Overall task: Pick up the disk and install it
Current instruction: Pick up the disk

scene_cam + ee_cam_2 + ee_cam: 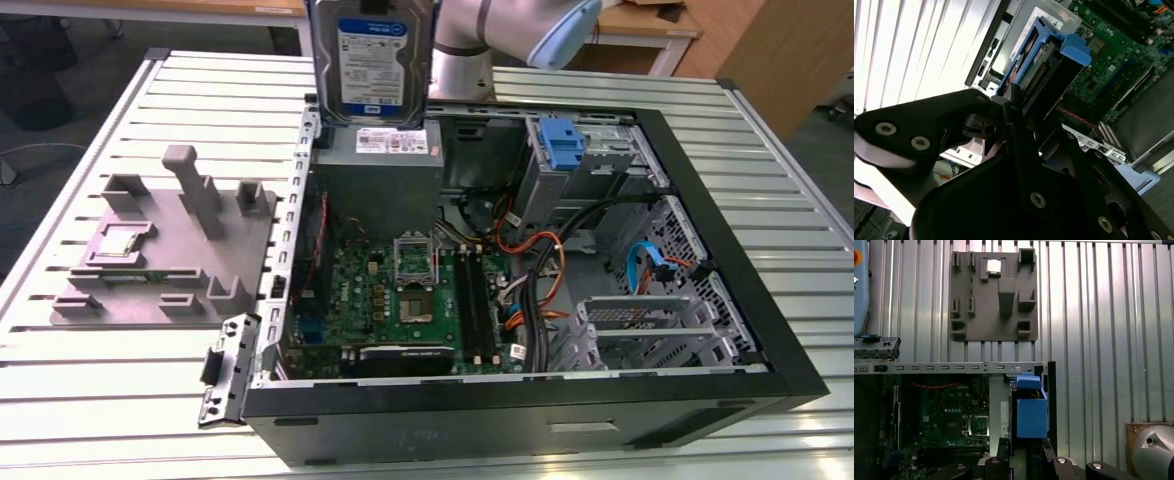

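The gripper (1015, 102) is closed on the hard drive (383, 58), held upright above the open computer case (747, 300). A firm grip and a path clear of the cables (541, 255) seem wise.

the black gripper (1026, 112) grips the flat silver metal disk (1040, 75), seen edge-on in its bright blue plastic bracket (1075, 50). beyond it lie a green circuit board (1119, 55), a grey metal box (1019, 30) and the ribbed silver table (914, 45).

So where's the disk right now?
In the exterior view the disk hangs upright at the top edge, left of centre, just above the grey power-supply box in the open case, gripped between the fingers.
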### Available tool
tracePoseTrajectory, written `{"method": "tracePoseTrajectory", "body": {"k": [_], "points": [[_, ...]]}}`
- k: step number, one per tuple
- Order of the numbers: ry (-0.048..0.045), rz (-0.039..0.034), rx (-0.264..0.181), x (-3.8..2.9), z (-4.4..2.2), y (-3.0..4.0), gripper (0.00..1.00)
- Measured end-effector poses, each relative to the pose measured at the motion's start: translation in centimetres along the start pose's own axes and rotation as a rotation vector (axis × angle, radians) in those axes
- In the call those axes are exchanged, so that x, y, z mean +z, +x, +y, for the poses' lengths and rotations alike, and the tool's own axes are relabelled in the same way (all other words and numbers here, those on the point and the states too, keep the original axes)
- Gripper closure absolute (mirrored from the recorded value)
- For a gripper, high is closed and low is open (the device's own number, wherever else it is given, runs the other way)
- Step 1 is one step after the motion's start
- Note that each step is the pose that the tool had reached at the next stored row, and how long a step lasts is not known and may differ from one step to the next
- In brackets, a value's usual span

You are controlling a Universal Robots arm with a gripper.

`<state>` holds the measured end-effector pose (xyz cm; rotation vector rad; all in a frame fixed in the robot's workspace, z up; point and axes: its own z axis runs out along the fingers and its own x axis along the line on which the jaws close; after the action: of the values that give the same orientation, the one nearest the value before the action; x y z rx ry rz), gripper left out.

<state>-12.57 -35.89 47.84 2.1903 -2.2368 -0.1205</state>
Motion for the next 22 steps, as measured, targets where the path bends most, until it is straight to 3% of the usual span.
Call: {"method": "tracePoseTrajectory", "body": {"k": [22], "points": [[-0.0012, 0.0000, 0.000, -0.26, -6.53, -0.13, 0.65]]}}
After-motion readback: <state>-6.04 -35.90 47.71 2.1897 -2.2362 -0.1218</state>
